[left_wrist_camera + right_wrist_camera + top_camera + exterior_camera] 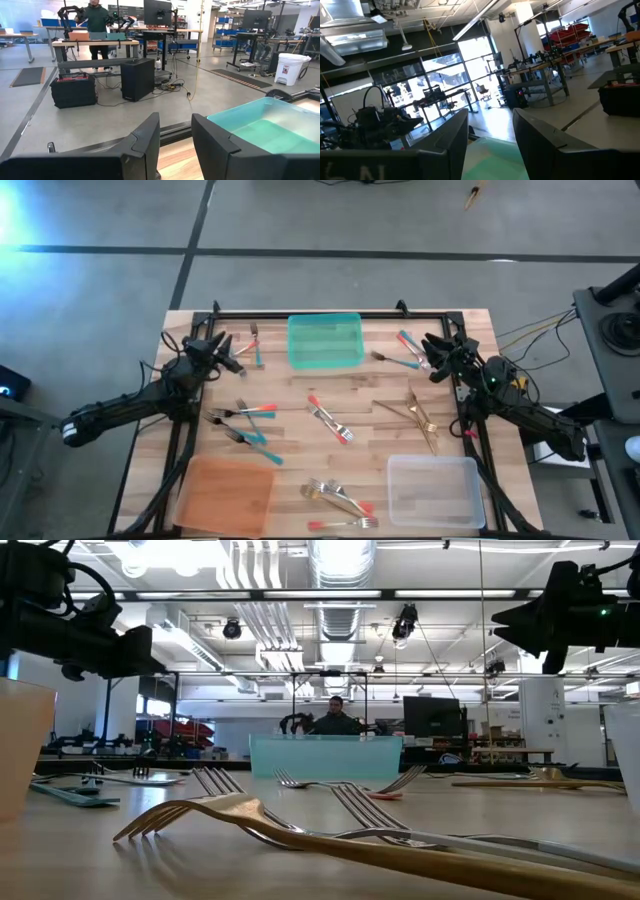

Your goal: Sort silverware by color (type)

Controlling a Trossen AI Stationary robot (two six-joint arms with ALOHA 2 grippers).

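While both claws hang spread and empty, left claw (225,350) has a teal fork (256,346) just at its 3 o'clock, long axis 12-to-6; right claw (432,360) is farther.

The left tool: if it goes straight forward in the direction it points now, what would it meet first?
Probably nothing on the table. The left tool, empty with its fingers apart, points past the table's far edge toward the room floor. The teal tray lies beside that line, not in it. Depth is uncertain.
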